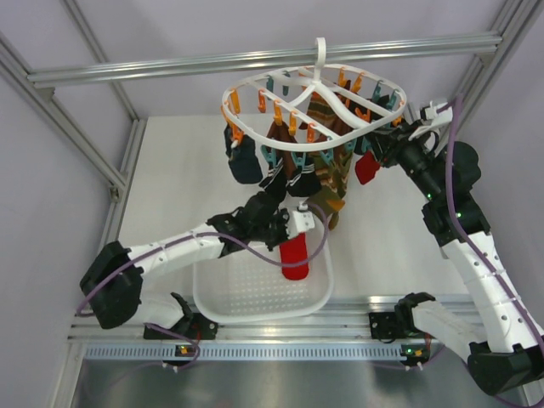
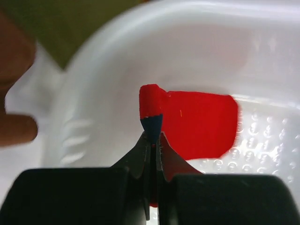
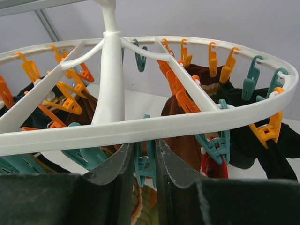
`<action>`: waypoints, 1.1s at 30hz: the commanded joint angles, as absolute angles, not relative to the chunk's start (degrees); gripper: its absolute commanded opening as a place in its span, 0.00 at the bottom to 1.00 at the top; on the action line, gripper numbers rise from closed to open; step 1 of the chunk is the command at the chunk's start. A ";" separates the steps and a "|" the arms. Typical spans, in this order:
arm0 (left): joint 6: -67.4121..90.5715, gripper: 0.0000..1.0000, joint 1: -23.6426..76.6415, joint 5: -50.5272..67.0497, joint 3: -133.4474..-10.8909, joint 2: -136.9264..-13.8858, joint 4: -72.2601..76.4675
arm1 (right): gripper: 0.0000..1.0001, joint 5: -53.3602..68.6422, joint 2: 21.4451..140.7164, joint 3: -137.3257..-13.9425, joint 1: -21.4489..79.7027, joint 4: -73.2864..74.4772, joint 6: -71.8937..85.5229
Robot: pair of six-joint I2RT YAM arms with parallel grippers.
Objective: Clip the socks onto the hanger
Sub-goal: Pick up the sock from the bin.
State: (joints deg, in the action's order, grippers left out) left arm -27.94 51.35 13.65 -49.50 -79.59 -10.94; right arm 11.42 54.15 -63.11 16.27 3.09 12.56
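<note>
The white ring hanger (image 1: 316,104) hangs from the top bar with orange and teal clips and several dark and striped socks on it. One red sock (image 1: 367,167) hangs clipped at its right side and also shows in the right wrist view (image 3: 213,165). My right gripper (image 1: 384,153) is at that side, its jaws (image 3: 144,145) closed on a teal clip (image 3: 148,163) under the ring (image 3: 197,119). My left gripper (image 1: 295,229) is shut (image 2: 153,136) on the other red sock (image 2: 199,123), which dangles (image 1: 295,259) over the basket.
A white perforated basket (image 1: 229,302) sits on the table below the left gripper and shows in the left wrist view (image 2: 262,56). Dark navy socks (image 1: 245,161) and brown-green striped socks (image 1: 331,170) hang from the hanger. Aluminium frame posts stand at the left and right.
</note>
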 commanded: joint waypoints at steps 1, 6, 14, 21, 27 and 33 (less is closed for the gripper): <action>-5.95 0.00 47.03 16.69 -50.72 -71.48 -7.65 | 0.00 10.72 55.37 -63.72 17.31 0.61 13.45; 10.52 0.00 44.04 17.58 -46.85 -66.63 -7.38 | 0.00 10.99 55.37 -63.11 17.23 0.44 13.45; 27.51 0.00 38.24 20.73 -41.31 -69.17 -9.05 | 0.00 10.81 55.20 -62.93 17.23 0.44 12.83; 11.37 0.00 41.83 18.73 -45.96 -66.80 -8.95 | 0.00 10.81 55.28 -62.75 17.23 0.35 12.66; -9.72 0.00 48.69 5.72 -46.59 -61.19 -16.00 | 0.00 10.72 55.20 -62.58 17.31 0.44 12.57; -29.56 0.00 50.80 -1.56 -38.79 -56.26 -10.13 | 0.00 10.63 55.19 -62.49 17.23 0.35 12.57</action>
